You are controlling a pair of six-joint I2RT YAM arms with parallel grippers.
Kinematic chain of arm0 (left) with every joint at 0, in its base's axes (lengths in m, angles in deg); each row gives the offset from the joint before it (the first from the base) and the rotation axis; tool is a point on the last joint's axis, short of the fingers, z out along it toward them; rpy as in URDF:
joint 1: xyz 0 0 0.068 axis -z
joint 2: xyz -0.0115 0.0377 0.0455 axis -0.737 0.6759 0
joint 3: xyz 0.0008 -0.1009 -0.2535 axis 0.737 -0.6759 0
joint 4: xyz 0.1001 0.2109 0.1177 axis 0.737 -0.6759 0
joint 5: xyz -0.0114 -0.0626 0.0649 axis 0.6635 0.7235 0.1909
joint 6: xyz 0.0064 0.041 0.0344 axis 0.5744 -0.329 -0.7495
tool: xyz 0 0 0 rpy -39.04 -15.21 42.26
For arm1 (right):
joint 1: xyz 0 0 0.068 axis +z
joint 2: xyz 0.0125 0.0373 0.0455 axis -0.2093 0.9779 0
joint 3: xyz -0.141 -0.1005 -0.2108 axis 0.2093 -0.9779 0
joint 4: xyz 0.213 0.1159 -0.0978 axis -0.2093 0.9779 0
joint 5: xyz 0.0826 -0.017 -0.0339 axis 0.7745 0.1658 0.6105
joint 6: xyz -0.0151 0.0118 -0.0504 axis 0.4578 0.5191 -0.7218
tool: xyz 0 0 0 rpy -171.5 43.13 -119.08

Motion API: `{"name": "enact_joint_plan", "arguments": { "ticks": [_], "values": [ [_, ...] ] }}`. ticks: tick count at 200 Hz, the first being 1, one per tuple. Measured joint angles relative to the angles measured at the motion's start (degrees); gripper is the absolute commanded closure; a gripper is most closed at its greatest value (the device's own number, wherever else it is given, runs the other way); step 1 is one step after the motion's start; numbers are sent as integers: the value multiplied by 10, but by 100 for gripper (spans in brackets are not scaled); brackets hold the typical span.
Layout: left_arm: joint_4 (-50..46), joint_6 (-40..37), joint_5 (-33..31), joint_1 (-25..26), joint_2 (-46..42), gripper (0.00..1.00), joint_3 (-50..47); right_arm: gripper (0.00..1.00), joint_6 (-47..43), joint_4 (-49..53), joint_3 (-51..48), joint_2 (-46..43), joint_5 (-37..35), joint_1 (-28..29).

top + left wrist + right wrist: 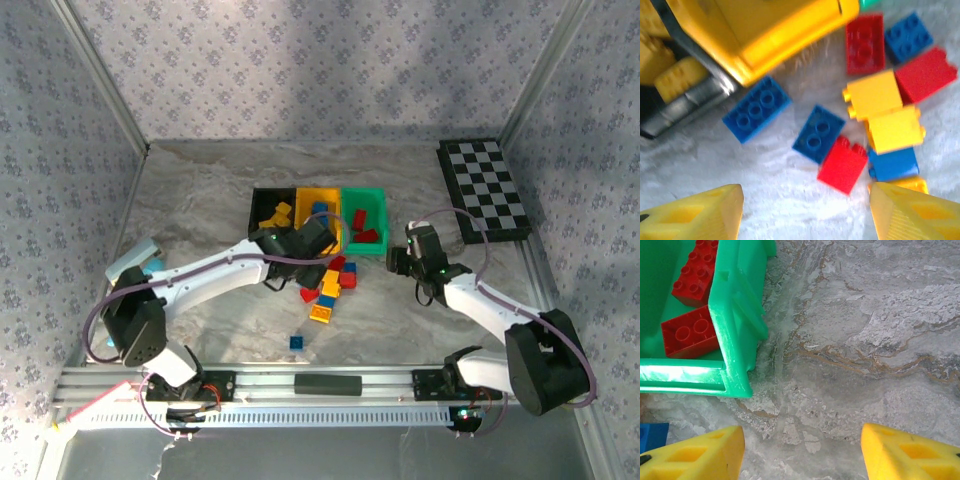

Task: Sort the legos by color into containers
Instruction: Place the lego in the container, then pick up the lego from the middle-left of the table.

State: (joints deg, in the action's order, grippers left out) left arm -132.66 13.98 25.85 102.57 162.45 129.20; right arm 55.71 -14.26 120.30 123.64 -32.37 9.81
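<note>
Left claw stood wide, empty, over loose legos at the centre of the worktop, just beside the yellow bin. Right claw — likewise wide, empty — hung beside the green bin. Chequered board lay in the far-right corner.

B&w chequered board lies far right on marble-look table. Floral walls behind; alu rail at near edge.

Table bears black bin, yellow bin, green bin side by side. Scattered bricks lie before them. Chequered board lies far right.
</note>
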Motion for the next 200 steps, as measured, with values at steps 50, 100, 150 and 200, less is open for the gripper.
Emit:
{"name": "enact_joint_plan", "arguments": {
  "ticks": [50, 100, 150, 200],
  "values": [
    [-35, 38, 88, 1, -47, 34, -73, 35, 0, -1, 4, 17, 0, 7],
    [-43, 72, 155, 40, -46, 33, -110, 35, 0, -1, 7, 21, 0, 8],
    [-26, 110, 203, 84, -31, 31, -155, 35, 0, -1, 8, 22, 0, 10],
    [4, 136, 215, 103, 8, 32, -167, 35, 0, -1, 8, 21, 0, 13]
  ]
}}
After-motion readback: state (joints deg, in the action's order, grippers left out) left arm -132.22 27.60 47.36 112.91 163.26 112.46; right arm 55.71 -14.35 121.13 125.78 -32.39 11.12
